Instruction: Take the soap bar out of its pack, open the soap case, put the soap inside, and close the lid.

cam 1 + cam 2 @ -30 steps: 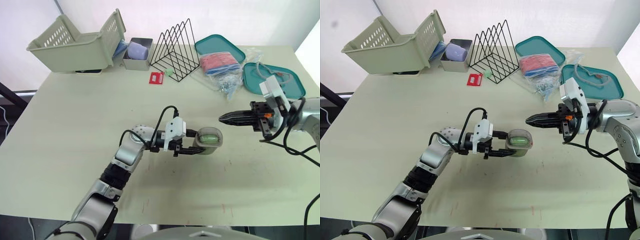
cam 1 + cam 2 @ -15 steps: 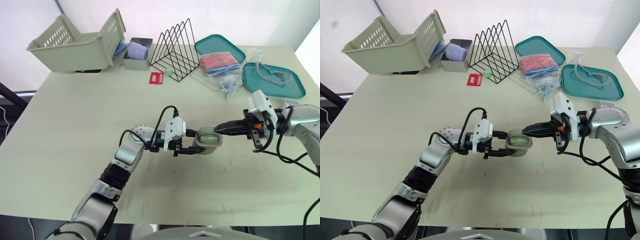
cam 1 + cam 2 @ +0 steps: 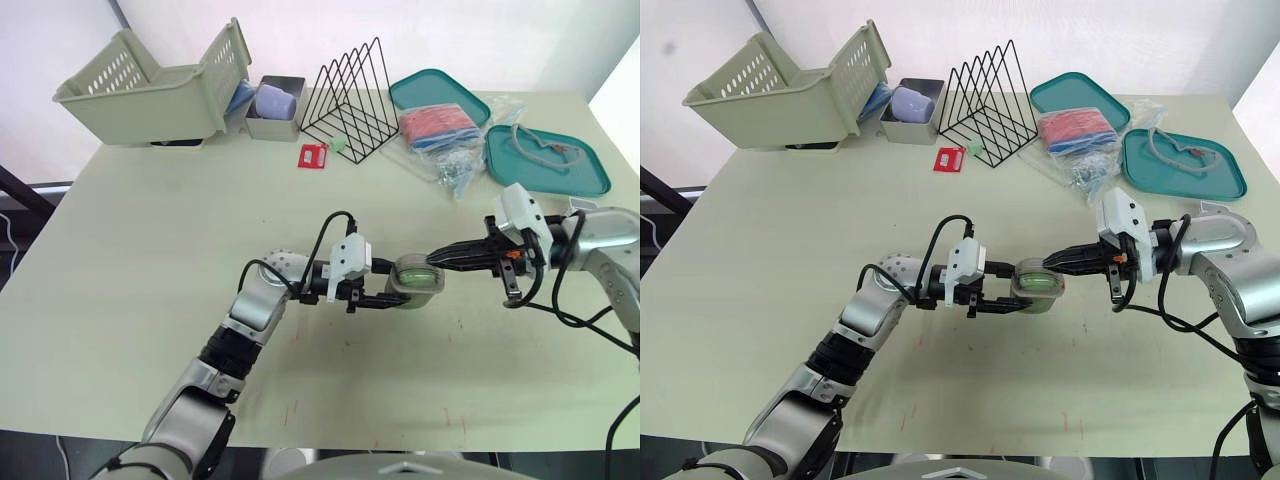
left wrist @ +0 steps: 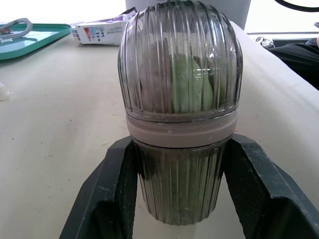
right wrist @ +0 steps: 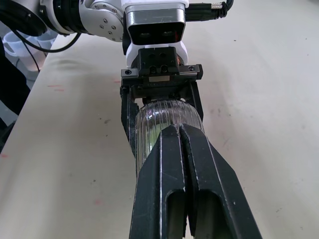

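The soap case [image 3: 417, 277] is a clear ribbed box with a pale band around its middle, held up off the table. The green soap [image 4: 189, 84] shows through its lid, which sits down on the base. My left gripper [image 4: 180, 149] is shut on the soap case, one finger on each side of its lower half. My right gripper [image 3: 435, 262] comes in from the right, shut, with its tips on top of the case's lid. In the right wrist view the right gripper [image 5: 179, 130] lies pressed together over the case [image 5: 164, 119], facing the left gripper [image 5: 162, 94].
At the table's far edge stand a tilted green basket [image 3: 150, 90], a grey box [image 3: 275, 108] and a black wire rack [image 3: 352, 95]. A red card [image 3: 314, 155] lies in front of the rack. Two teal trays [image 3: 440, 92] [image 3: 545, 165] and plastic packs [image 3: 440, 128] fill the far right.
My right gripper has moved left from open air to the case, its shut tips now on the lid. The left gripper and the case have stayed put.
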Available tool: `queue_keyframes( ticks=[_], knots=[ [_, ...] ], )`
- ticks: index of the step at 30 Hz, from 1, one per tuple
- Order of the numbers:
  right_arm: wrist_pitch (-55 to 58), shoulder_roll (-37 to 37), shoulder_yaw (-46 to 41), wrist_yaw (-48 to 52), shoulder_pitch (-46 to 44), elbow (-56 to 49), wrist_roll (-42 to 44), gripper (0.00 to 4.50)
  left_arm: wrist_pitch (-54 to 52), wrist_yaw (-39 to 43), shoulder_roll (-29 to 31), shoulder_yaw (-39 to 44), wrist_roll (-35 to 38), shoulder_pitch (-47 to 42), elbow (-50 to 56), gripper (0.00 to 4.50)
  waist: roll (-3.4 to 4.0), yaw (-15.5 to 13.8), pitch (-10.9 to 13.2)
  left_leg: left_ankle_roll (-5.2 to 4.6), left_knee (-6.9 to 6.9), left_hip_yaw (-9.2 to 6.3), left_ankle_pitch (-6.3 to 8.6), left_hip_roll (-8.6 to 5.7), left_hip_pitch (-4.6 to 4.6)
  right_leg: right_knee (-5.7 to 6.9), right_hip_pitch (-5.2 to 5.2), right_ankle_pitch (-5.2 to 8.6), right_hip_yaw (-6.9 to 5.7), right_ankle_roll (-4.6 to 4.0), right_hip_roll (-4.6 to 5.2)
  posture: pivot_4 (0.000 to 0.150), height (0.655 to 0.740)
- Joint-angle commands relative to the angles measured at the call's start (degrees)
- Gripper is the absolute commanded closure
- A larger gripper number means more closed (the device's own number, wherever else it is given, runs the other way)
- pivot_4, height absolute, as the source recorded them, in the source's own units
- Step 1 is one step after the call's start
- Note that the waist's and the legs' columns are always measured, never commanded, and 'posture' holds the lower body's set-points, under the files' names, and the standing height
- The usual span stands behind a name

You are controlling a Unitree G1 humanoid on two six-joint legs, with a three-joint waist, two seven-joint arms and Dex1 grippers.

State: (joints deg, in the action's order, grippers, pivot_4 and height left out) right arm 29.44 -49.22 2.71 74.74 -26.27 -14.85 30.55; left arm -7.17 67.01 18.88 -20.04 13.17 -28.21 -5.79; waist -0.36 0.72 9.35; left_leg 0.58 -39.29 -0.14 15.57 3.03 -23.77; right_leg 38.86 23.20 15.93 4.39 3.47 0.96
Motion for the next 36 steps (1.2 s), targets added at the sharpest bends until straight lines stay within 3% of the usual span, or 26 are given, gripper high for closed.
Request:
queue_keyframes(
  ticks=[1,16,23,30,33,34,36],
  knots=[
    [-0.9,-0.2,1.8,0.5,0.7,-1.1,-1.4,4.46,0.2,-0.9,0.2,0.9,-0.2,-0.2,0.7,2.48,0.0,0.0,0.0,0.0,0.0,0.0,0.0,0.0,0.0,0.0,0.0,0.0,0.0,0.0,0.0,0.15,0.74],
    [-4.5,0.0,4.3,0.1,3.7,-0.7,-3.8,4.46,0.0,-1.1,0.4,1.1,-0.2,-0.1,1.0,2.48,-0.02,0.0,0.0,0.0,-0.01,-0.03,0.0,0.0,0.08,-0.01,-0.09,0.0,-0.02,0.0,0.0,0.15,0.74],
    [-5.3,3.2,-2.2,-7.7,4.9,0.8,-2.7,4.46,-0.2,-1.2,0.6,1.4,0.2,0.0,1.0,2.48,-0.03,0.0,0.0,0.0,-0.01,-0.06,0.0,0.0,0.08,0.0,-0.11,0.0,-0.04,0.0,-0.01,0.15,0.74],
    [0.0,1.8,-7.6,-4.9,5.0,4.2,4.7,4.46,0.0,-1.0,0.9,1.4,0.3,-0.3,0.6,2.48,-0.02,0.1,0.0,0.0,-0.01,-0.04,0.0,0.0,0.05,-0.01,-0.09,0.0,-0.03,0.0,-0.01,0.15,0.74],
    [-4.7,1.9,-8.6,-2.4,8.3,5.6,3.5,3.7,0.0,-1.1,1.0,1.4,0.3,-0.3,0.6,2.48,-0.03,0.0,0.0,0.0,-0.01,-0.07,0.0,0.0,0.04,-0.02,-0.09,0.0,-0.05,0.0,-0.01,0.15,0.74],
    [-6.1,1.8,-8.9,-1.0,9.6,5.9,3.4,3.05,-0.1,-1.2,1.0,1.3,0.3,-0.3,0.7,2.48,-0.03,0.0,0.0,0.0,-0.01,-0.07,0.0,0.0,0.04,-0.03,-0.1,0.0,-0.05,0.0,-0.01,0.15,0.74],
    [-10.8,2.2,-9.6,1.7,12.8,7.2,2.7,2.54,-0.3,-1.3,1.1,1.3,0.4,0.1,1.2,2.48,-0.03,0.0,0.0,0.0,-0.02,-0.05,0.0,-0.01,0.03,-0.03,-0.1,0.0,-0.05,0.0,0.0,0.15,0.74]
  ],
)
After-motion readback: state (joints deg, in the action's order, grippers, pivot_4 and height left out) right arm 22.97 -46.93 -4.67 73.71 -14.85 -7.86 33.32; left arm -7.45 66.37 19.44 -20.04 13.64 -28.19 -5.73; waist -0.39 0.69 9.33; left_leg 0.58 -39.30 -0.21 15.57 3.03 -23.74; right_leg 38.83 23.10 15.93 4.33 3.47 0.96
